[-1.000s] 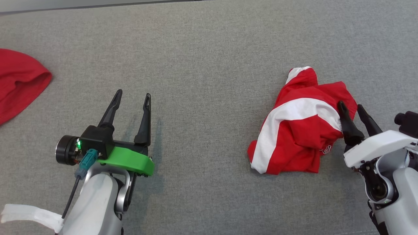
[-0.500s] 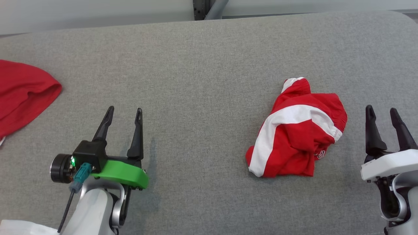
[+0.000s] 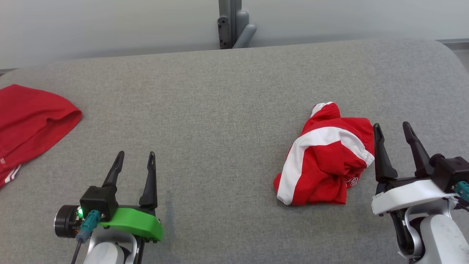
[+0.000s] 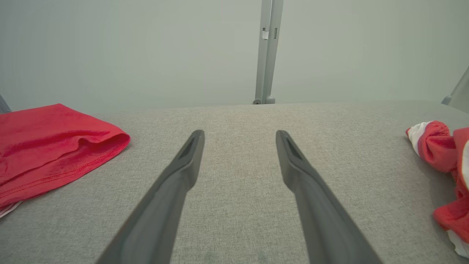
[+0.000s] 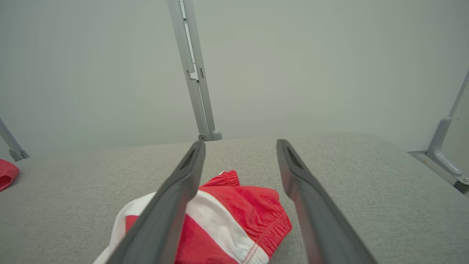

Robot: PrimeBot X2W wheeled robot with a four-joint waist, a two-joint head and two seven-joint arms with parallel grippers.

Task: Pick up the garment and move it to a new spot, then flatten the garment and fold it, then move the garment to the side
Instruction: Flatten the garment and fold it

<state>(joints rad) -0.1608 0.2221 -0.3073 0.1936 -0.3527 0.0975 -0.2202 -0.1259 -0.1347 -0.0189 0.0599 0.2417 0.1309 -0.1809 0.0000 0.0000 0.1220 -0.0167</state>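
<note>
The garment [image 3: 324, 165] is a crumpled red piece with a broad white stripe, lying in a heap on the right of the grey padded table [image 3: 220, 110]. My right gripper [image 3: 391, 125] stands open just to its right, with nothing between the fingers. In the right wrist view the garment [image 5: 234, 212] lies below and left of that open gripper [image 5: 240, 143]. My left gripper [image 3: 135, 154] is open over bare table at the lower left, far from the heap. In the left wrist view this gripper [image 4: 240, 134] is empty, with the garment [image 4: 447, 157] at the right edge.
A second red cloth [image 3: 33, 121] lies flat at the table's left edge, also seen in the left wrist view [image 4: 55, 143]. A grey metal post [image 3: 231, 24] stands behind the table's far edge. The table's far right corner [image 3: 449, 49] is rounded.
The head camera has tilted up, showing the far edge and wall. My right gripper, earlier at the garment's right edge, has drawn off it and stands apart. The left arm shifted a little and rose slightly.
</note>
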